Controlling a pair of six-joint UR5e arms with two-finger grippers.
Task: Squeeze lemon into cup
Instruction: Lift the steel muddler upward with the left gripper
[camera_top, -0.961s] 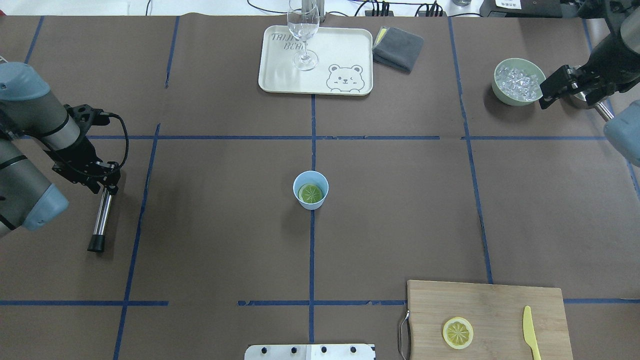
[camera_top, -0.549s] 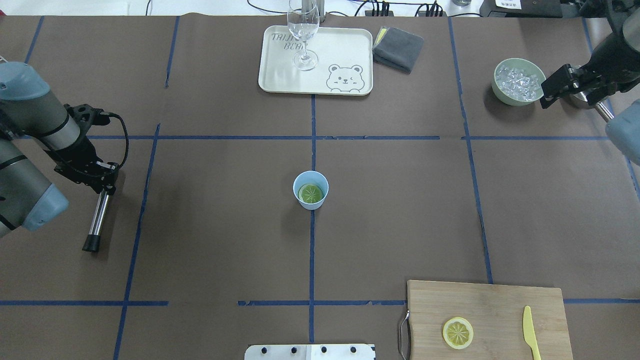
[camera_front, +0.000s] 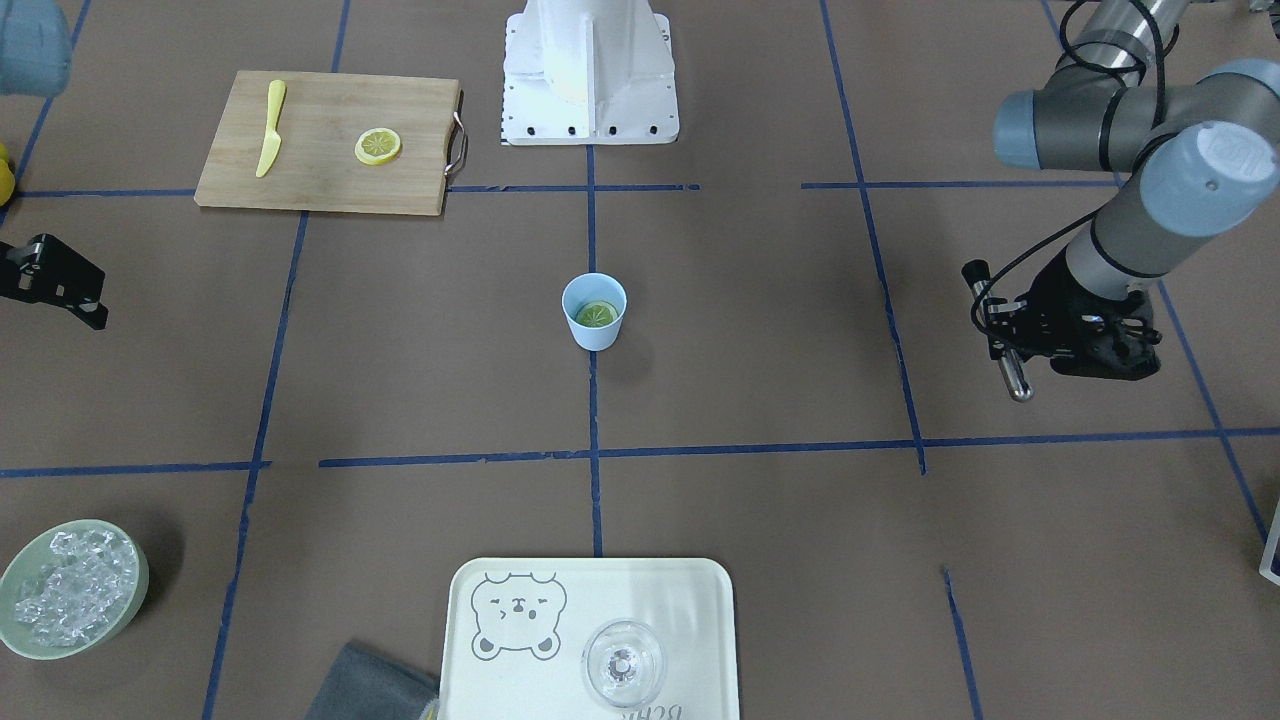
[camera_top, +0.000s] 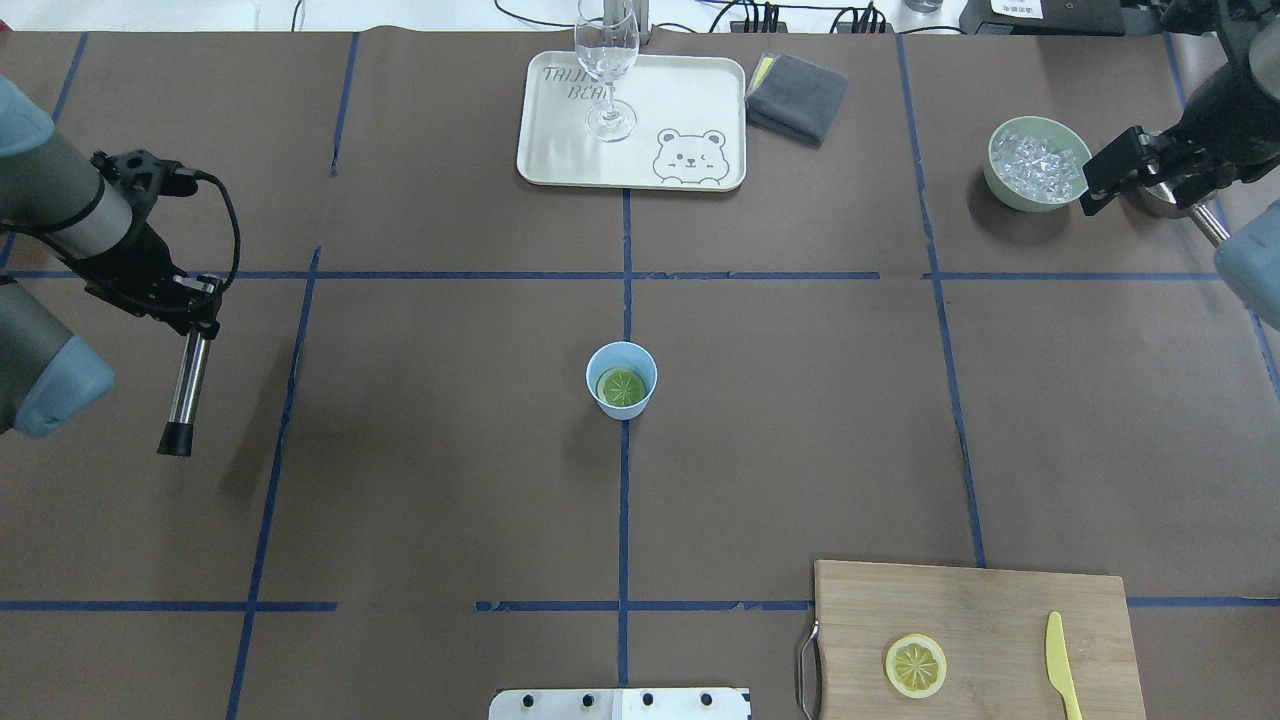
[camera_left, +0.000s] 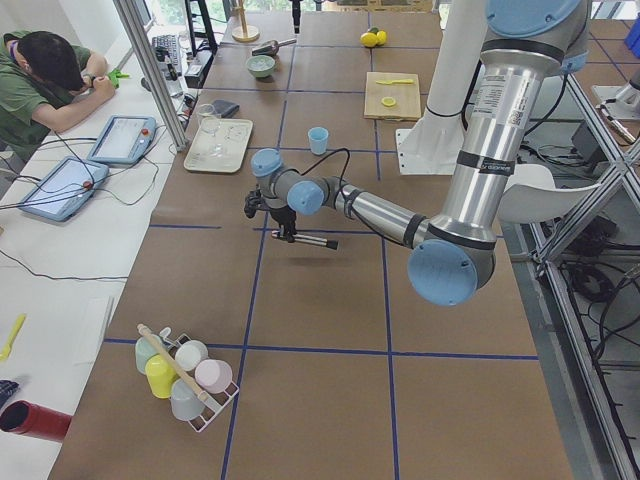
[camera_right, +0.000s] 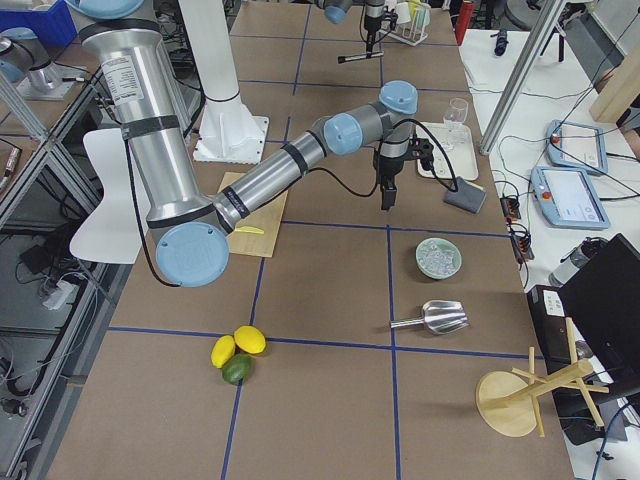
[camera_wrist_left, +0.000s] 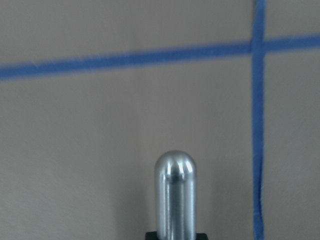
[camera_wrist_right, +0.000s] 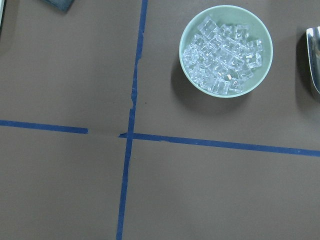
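The light-blue cup (camera_top: 621, 378) stands upright at the table's middle, also seen in the front view (camera_front: 594, 310). A round slice with a segmented, greenish-yellow face (camera_top: 621, 386) lies inside it. A yellow lemon slice (camera_top: 915, 665) lies on the wooden cutting board (camera_top: 990, 600), near right. My left gripper (camera_top: 200, 322) is far left of the cup, shut on a metal rod with a black tip (camera_top: 183, 390); the rod's rounded end shows at the bottom of the left wrist view (camera_wrist_left: 175, 195). My right gripper (camera_top: 1092, 195) hovers far right beside the ice bowl; its jaws are wide open.
A pale green bowl of ice (camera_top: 1035, 162) and a metal scoop (camera_wrist_right: 313, 65) sit at the far right. A cream tray (camera_top: 700, 100) with a clear wine glass (camera_top: 607, 70) and a grey cloth (camera_top: 797, 95) are at the back. A yellow knife (camera_top: 1062, 665) lies on the board.
My left arm has drawn back toward the far left with the metal rod, which is now lifted further from the cup. The right arm has barely shifted.
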